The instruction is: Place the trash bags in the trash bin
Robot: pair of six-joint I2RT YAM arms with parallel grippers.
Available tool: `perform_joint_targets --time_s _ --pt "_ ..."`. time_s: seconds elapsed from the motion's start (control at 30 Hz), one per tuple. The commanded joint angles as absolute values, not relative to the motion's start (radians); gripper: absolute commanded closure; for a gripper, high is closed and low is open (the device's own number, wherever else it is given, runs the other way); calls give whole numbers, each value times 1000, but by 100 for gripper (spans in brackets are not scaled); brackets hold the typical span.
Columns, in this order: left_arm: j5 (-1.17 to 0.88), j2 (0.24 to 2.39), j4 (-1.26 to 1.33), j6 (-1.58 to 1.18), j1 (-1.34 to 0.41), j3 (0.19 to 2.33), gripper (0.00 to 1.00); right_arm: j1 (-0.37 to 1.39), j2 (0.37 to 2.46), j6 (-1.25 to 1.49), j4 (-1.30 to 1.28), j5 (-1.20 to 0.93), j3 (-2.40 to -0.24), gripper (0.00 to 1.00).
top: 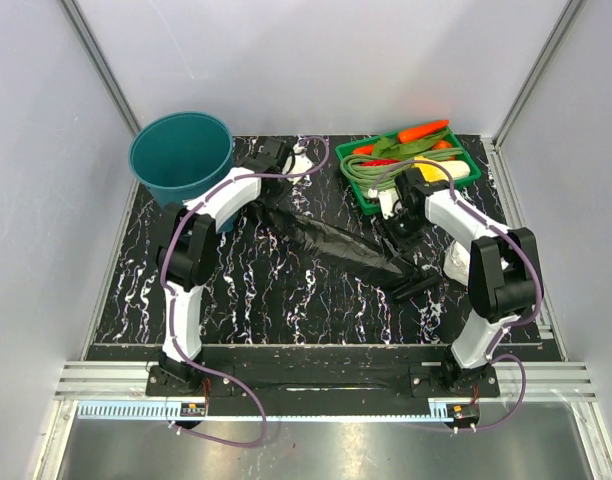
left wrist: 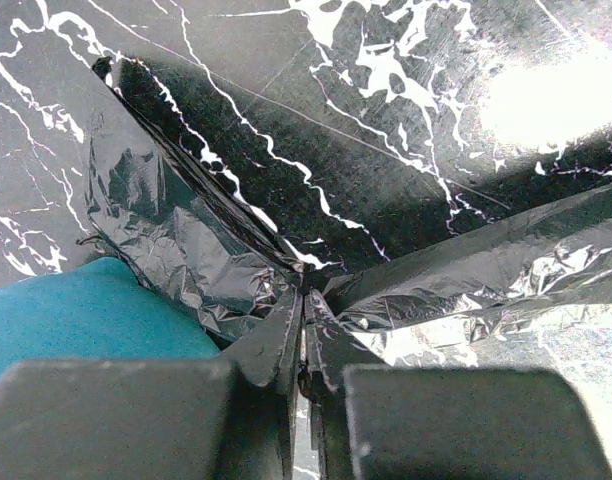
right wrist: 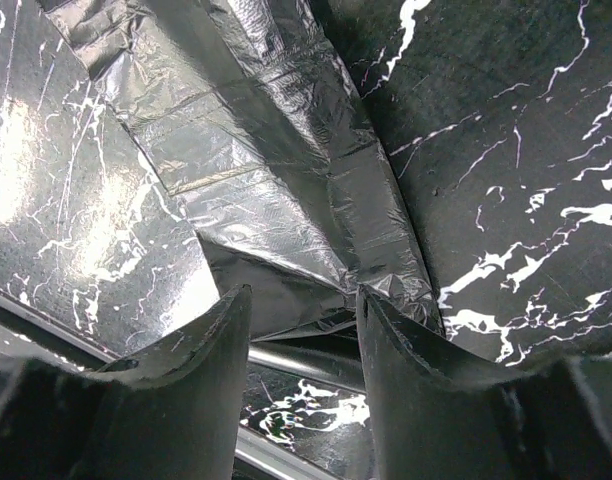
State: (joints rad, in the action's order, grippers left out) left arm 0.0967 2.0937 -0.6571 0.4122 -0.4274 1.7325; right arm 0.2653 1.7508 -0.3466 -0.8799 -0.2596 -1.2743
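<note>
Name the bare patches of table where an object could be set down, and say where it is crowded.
Bare: the table nearside of the bag, in the middle; also the left edge nearside of the bin. Crowded: far right, around the tray.

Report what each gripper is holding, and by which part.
Left gripper pinches the trash bag by a gathered fold at one end. Right gripper is open, holding nothing.
</note>
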Motion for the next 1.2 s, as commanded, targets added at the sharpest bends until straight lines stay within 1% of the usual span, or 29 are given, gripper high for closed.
perform_joint_targets --time_s 0.0,0.07,0.1,0.13,0.17,0.37,0.5,0.6,0.83,0.97,1.17 --pt "75 2089 -640 397 -422 1738 89 259 1773 -324 -842 -299 -1296 49" --pt "68 2091 -640 399 -420 1738 84 259 1779 -324 -827 -296 -1279 49" --pt "63 2092 -640 399 -420 1740 79 259 1781 -322 -818 -292 -1270 49" --pt "57 2092 -640 399 -420 1736 68 259 1784 -322 -809 -287 -1261 49" --pt "51 2094 -640 399 -420 1738 62 261 1786 -322 -802 -281 -1255 49" --pt "26 2097 -640 393 -420 1735 44 259 1789 -325 -772 -262 -1206 50" --pt "8 2094 -649 385 -414 1740 28 264 1799 -334 -752 -242 -1181 50" --pt "-24 2091 -667 377 -405 1750 21 272 1807 -350 -733 -197 -1160 51" --pt "-52 2094 -698 406 -379 1767 16 278 1827 -405 -712 -98 -1117 54" --pt "-58 2094 -707 417 -371 1779 15 278 1819 -443 -710 -31 -1088 57" --pt "-34 2112 -706 430 -371 1810 15 279 1778 -506 -703 66 -997 57"
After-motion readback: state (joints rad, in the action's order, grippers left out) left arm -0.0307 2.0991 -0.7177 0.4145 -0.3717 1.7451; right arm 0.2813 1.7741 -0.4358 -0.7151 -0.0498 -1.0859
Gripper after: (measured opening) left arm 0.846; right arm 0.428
